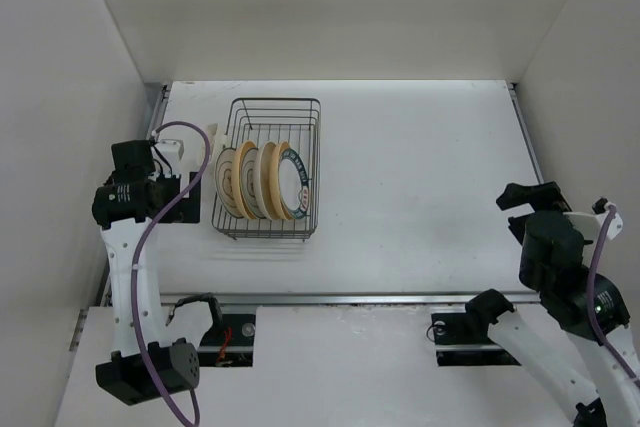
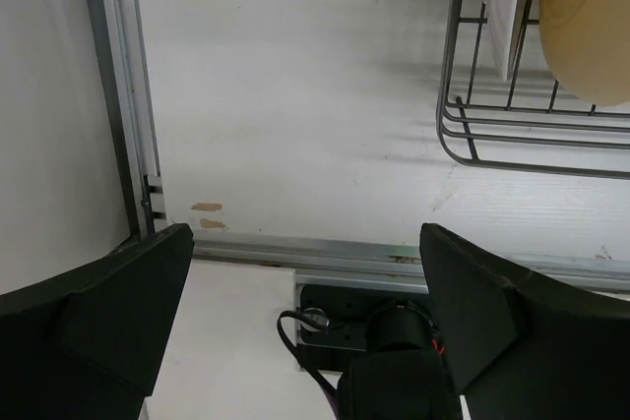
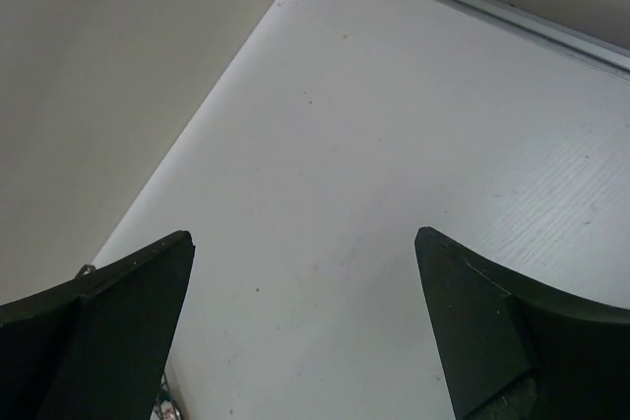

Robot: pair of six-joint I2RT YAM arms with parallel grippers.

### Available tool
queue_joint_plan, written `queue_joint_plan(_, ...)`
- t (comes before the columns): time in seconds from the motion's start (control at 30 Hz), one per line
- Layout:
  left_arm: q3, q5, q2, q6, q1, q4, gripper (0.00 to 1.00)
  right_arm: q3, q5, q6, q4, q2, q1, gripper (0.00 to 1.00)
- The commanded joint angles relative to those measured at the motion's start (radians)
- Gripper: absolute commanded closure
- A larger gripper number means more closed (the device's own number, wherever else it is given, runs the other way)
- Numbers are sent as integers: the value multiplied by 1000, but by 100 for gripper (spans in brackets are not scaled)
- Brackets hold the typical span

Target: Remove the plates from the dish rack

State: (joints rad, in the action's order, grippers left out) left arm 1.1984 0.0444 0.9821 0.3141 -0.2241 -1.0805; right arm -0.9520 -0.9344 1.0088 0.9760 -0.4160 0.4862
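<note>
**Inspector:** Top view first. Report position of the load.

**Surveyor:** Found a rectangular dish rack (image 1: pixel 275 102) of thin dark metal wire left of centre on the flat white table (image 1: pixel 420 167), long side running away from the arm bases. Noted several small round plates (image 1: pixel 262 180) upright on edge in its near half, packed face to face. Yellow-tan ones to the left, a white plate (image 1: pixel 296 182) with a dark teal rim outermost on the right.

**Inspector:** Clearances?

**Surveyor:** Placed the left gripper (image 1: pixel 188 187) level with the plates, just beside the rack's left wire wall, apart from it. Noted the pale side wall (image 1: pixel 60 97) close behind that arm. Placed the right gripper (image 1: pixel 528 194) well apart, near the table's right edge, with a broad stretch of white table between it and the rack.

**Inspector:** Left wrist view.

**Surveyor:** Noted black fingers (image 2: pixel 108 312) spread wide, gripping nothing. Ahead, white table with a grey metal rail (image 2: pixel 123 95) along its left edge. At upper right, a rounded lower corner of the dish rack (image 2: pixel 448 115) with a yellow-tan plate (image 2: pixel 591 36) inside, apart from both fingers.

**Inspector:** Right wrist view.

**Surveyor:** Likewise black fingers (image 3: pixel 492 331) spread wide, gripping nothing. Beyond them only white table (image 3: pixel 394 174), bounded on the left by a pale side wall (image 3: pixel 118 56).
</note>
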Motion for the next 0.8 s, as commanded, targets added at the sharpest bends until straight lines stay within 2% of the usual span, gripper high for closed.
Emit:
queue_joint_plan(0.0,29,-52,-17,-14,-1,8,0,13,71,-125,-108,6,9,0)
queue_joint_plan(0.13,38,-180,4,16,-1,-12,0,-8,71,-165,-108,6,9,0)
queue_joint_plan(0.2,75,-192,23,16,-1,-30,0,-21,62,-165,-108,-16,9,0)
queue_joint_plan(0.3,131,15,50,42,-1,-74,0,-43,75,-216,-180,-43,9,0)
queue_joint_plan(0.33,194,87,64,42,-1,-75,0,-44,86,-255,-204,-53,9,0)
queue_joint_plan(0.37,234,224,107,42,-1,-90,0,-44,98,-272,-227,-67,9,0)
queue_joint_plan(0.43,373,349,173,30,-1,-127,3,-62,134,-297,-281,-116,9,0)
queue_joint_plan(0.47,421,442,255,29,8,-143,11,-62,143,-306,-295,-136,9,0)
queue_joint_plan(0.57,579,448,384,17,89,-199,25,-71,166,-326,-344,-197,9,0)
queue_joint_plan(0.67,657,349,521,-6,189,-208,42,-53,175,-338,-390,-239,9,0)
queue_joint_plan(0.73,658,209,587,-44,232,-171,53,-53,186,-338,-402,-248,9,0)
queue_joint_plan(0.77,658,190,604,-53,232,-161,63,-42,186,-338,-416,-259,9,0)
